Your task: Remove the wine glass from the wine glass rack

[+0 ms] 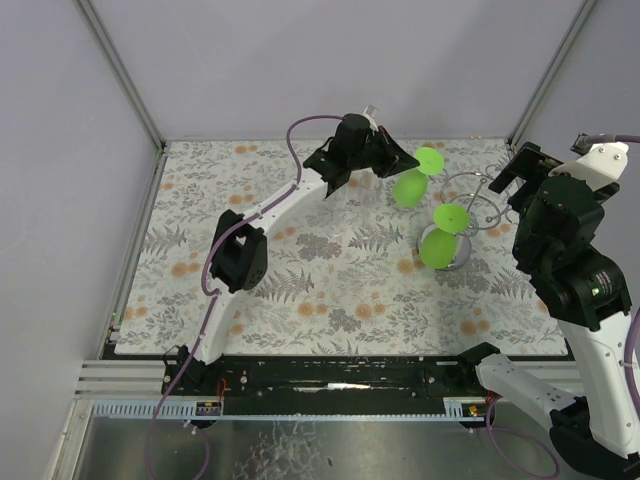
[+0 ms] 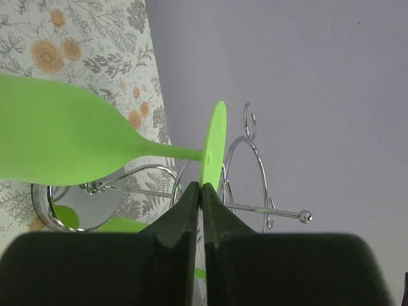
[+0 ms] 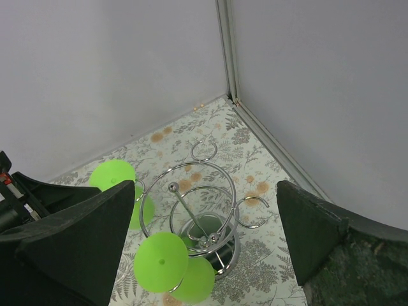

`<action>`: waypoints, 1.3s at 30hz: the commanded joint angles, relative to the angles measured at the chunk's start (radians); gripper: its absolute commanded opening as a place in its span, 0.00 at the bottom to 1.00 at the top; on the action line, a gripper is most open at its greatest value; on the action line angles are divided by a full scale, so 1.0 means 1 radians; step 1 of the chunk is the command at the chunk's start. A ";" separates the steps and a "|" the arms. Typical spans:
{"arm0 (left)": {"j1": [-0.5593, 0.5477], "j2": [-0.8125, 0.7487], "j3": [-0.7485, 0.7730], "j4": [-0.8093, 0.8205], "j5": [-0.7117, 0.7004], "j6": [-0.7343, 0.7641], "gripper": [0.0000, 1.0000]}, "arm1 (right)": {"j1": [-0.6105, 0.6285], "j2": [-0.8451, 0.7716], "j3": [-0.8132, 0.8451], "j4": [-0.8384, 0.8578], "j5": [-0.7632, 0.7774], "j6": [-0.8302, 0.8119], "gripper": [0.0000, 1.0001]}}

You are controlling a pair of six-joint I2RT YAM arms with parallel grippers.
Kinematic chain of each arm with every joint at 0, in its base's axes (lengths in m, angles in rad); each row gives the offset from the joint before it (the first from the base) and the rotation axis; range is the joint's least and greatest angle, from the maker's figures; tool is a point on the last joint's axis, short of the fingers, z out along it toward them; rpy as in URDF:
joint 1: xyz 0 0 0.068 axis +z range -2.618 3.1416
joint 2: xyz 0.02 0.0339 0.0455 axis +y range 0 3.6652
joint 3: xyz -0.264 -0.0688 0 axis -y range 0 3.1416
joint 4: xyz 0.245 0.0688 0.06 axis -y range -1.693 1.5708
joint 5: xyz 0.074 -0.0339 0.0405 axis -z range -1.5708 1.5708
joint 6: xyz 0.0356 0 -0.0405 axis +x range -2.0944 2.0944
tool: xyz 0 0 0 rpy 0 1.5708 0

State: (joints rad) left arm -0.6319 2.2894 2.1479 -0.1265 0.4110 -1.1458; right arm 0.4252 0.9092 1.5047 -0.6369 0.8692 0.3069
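Note:
A green wine glass (image 1: pixel 410 185) lies tilted, its round foot (image 2: pixel 213 143) pinched at the edge by my left gripper (image 2: pixel 201 188), which is shut on it. Its bowl (image 2: pixel 57 137) points left in the left wrist view. It sits just left of the silver wire rack (image 1: pixel 472 205); I cannot tell whether its stem is clear of the nearest loop. A second green glass (image 1: pixel 440 245) hangs upside down on the rack (image 3: pixel 207 204), foot (image 3: pixel 160 261) uppermost. My right gripper (image 3: pixel 205 188) is open and empty above the rack, to its right in the top view (image 1: pixel 515 180).
The rack stands at the back right of the floral tablecloth (image 1: pixel 300 290), close to the grey back wall (image 1: pixel 340 60) and right wall (image 3: pixel 331 76). Its central post (image 3: pixel 191 213) ends in a ball and leans up toward the right wrist camera.

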 commanded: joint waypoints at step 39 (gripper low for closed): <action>0.446 -0.465 0.000 -0.111 0.534 1.230 0.00 | -0.001 0.660 0.625 0.150 -0.656 0.111 0.99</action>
State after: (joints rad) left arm -0.1833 1.9606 2.2494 -0.0650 0.9150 -0.4381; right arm 0.4252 1.5150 2.0136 -0.5182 0.3691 0.3573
